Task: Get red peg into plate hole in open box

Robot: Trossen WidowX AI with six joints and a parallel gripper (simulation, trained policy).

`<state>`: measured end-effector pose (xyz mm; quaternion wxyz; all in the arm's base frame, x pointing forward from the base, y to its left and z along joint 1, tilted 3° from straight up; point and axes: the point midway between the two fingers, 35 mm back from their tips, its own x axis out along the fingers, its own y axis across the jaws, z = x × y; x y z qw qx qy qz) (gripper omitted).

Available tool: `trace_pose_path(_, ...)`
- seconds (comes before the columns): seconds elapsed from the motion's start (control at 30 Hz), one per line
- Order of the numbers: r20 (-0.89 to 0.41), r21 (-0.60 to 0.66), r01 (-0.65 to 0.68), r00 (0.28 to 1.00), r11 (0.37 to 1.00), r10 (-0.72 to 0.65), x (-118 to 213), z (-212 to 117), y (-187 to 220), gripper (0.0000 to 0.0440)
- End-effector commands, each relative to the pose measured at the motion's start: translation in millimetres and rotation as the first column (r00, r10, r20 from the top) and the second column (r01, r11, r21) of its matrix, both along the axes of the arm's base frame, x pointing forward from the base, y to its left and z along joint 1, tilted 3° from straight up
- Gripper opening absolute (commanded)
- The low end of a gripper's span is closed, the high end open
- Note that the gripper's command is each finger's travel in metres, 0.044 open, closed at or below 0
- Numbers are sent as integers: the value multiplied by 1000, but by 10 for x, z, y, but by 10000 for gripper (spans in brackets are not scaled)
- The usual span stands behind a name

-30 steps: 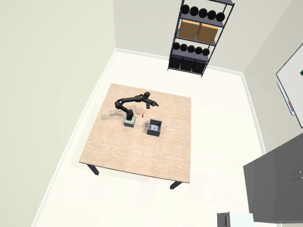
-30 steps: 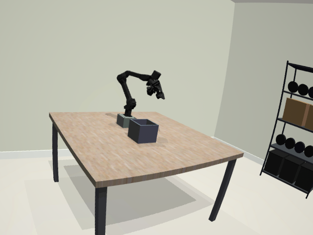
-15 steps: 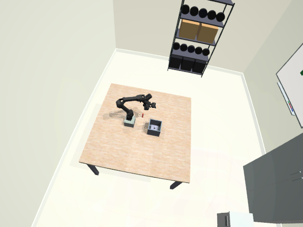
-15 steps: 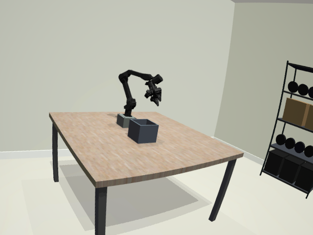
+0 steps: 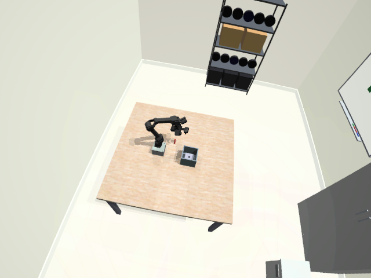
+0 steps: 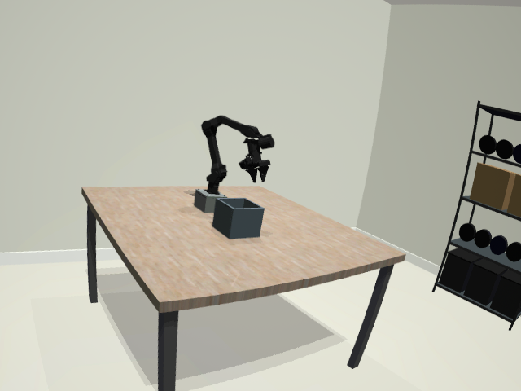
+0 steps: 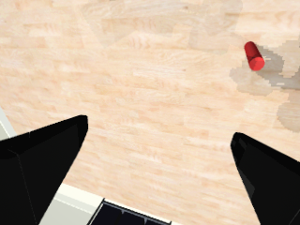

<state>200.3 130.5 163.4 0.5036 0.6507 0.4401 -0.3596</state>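
So the exterior shot is no help with the red peg (image 5: 174, 141) (image 7: 254, 56), can't see it at all there, and up top it's just a tiny red sliver on the bench (image 5: 167, 185) (image 6: 252, 261) (image 7: 141, 84), between the arm's pedestal (image 5: 157, 154) (image 6: 203, 202) and the open box (image 5: 188, 161) (image 6: 238, 218). Wrist view is way better: a smooth, plain red cylinder, outside the gap between the fingers. Can't honestly tell if it's standing or lying.

The pincer (image 5: 186, 130) (image 6: 258, 182) (image 7: 160, 130) is spread wide with nothing in it, hanging above the wood. From overhead its tips are hard to pick out of all that black arm, and the wrist cam crops the fingers at the frame edge, leaving two dark, tapered wedges.

The box is square-ish, dark blue-grey, flat-walled. Its bottom is hidden from the side, but the top view catches a pale plate (image 5: 186, 157) with a dark round hole. Bench top is pale wood with streaky grain, on dark straight legs, some cut off.

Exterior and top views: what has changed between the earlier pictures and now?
The gripper has come down and back toward the arm's base, turning from a forward slant to point nearly straight down. It is open, and nothing has been taken hold of. The red peg and the open box stayed where they were on the table.
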Motion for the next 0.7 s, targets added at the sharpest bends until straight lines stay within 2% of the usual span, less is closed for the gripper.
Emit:
trace_pose_path(0.0,-65,-26,-47,997,999,45,-87,-121,19,440)
trace_pose_path(0.33,-243,-92,-180,958,979,154,-319,-463,43,440)
trace_pose_path(0.67,-366,-143,-290,904,946,222,-478,-763,21,440)
